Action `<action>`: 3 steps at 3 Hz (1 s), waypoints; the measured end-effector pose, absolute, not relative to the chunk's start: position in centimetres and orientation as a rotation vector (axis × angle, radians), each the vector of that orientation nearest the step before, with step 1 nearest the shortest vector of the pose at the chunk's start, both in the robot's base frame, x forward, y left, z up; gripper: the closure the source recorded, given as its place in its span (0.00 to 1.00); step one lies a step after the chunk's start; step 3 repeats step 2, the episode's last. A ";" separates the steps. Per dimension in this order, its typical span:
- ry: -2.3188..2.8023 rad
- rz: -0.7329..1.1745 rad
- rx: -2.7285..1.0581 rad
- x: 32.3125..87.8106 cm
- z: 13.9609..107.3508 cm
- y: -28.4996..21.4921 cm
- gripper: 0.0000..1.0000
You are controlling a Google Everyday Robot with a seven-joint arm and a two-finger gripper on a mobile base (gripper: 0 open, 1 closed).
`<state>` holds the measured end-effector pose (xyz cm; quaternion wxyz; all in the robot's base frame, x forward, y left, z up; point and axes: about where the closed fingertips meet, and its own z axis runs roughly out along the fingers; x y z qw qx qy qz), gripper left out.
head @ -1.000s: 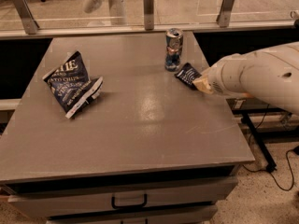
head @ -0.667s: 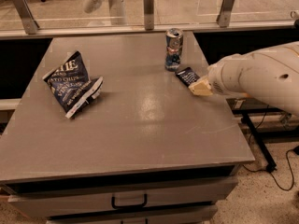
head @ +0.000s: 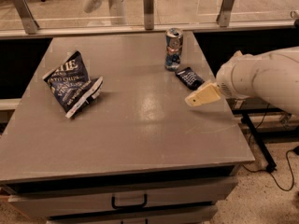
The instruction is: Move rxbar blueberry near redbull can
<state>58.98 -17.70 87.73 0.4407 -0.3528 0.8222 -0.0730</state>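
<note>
Gripper [head: 202,96] is hovering low over the right side of the table [head: 140,134], just in front of the rxbar blueberry [head: 189,77] and not touching it as far as I can see. Honestly can't tell from this angle whether it's spread or closed, but it isn't carrying anything. The bar is lying flat on the tabletop just beside the redbull can [head: 173,49], down by its base on the right-front side, maybe touching, hard to call. So to my eye the placing part looks pretty much done. Trick now is getting out clean: I'd go up first, then back off to the right, no sideways sweeping at bar height, because that can is tall and skinny and would probably tip from a light bump. Chip bag [head: 72,83] is way over on the left, not a factor.
</note>
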 end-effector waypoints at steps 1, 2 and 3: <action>2.003 -0.154 -0.786 54.8 91.0 -18.6 0.00; 1.988 -0.217 -0.669 49.4 94.3 -21.2 0.00; 1.988 -0.217 -0.669 49.4 94.3 -21.2 0.00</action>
